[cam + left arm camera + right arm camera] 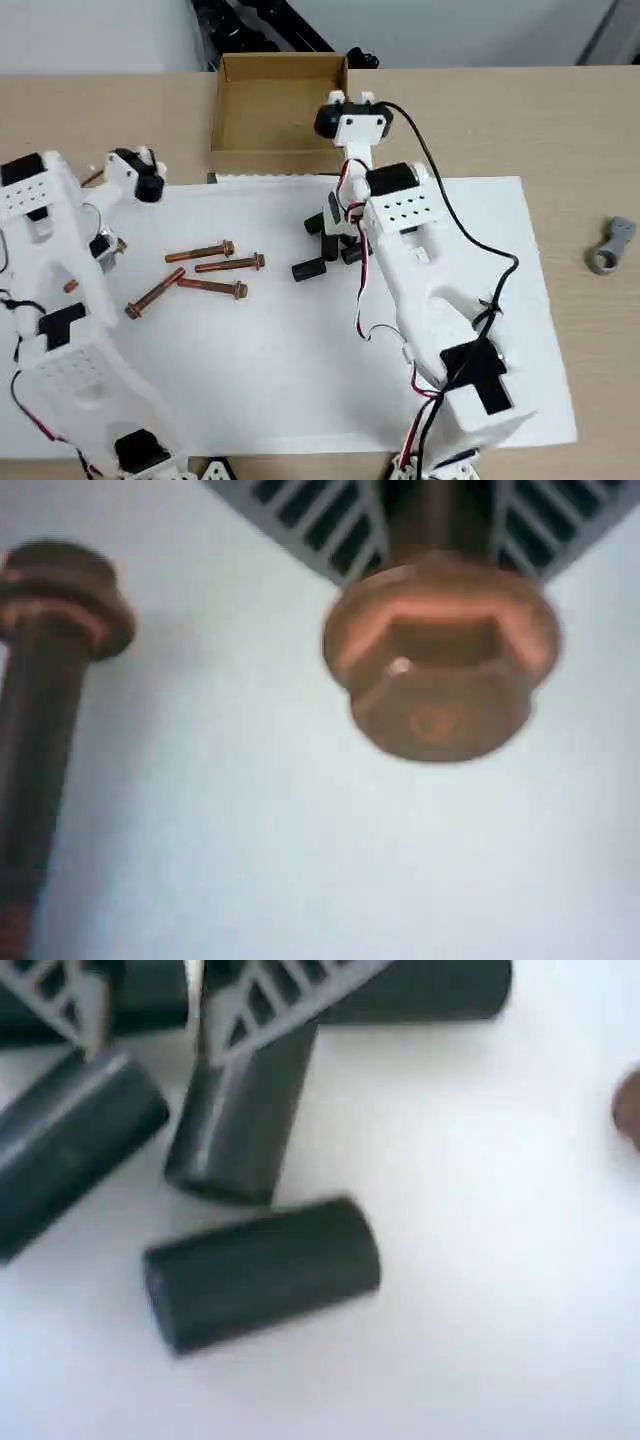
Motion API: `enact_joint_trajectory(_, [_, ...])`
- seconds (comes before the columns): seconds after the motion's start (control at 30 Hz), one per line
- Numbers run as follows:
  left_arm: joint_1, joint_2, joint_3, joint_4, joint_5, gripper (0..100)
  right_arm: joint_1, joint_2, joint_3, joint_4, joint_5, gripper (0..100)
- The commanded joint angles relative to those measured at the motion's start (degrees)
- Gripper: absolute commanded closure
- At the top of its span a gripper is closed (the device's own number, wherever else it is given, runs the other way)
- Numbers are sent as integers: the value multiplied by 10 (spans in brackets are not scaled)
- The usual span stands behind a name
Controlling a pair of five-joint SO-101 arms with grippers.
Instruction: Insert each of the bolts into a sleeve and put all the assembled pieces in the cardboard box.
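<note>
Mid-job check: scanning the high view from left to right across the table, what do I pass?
Left arm → loose copper bolts → black sleeves lying clustered together → right arm → grey part on the bare tabletop.

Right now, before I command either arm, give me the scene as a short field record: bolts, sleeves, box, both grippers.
left gripper: shut on held bolt, head toward its wrist camera
right gripper: at the sleeves, grip state unclear
loose bolts: four lying on the white sheet
sleeves: black, clustered, lying on their sides
cardboard box: beyond the sheet, nothing visible inside
progress: no assembled piece seen
</note>
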Motion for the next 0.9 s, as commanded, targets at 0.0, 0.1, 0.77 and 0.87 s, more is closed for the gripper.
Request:
enact_joint_trajectory(0.0, [-2, -61, -8, 4, 65, 991, -6, 31, -40, -1, -30, 933])
enact_joint_trajectory(0.1, [-2, -82, -8, -22, 156, 991, -16, 77, -76, 20, -61, 931])
enact_joint_trajectory(0.77, [12, -264, 144, -155, 335, 992, -60, 277, -237, 116, -100, 931])
enact_joint_trajectory(0.87, [12, -285, 177, -176, 335, 992, -70, 284, -236, 126, -100, 931])
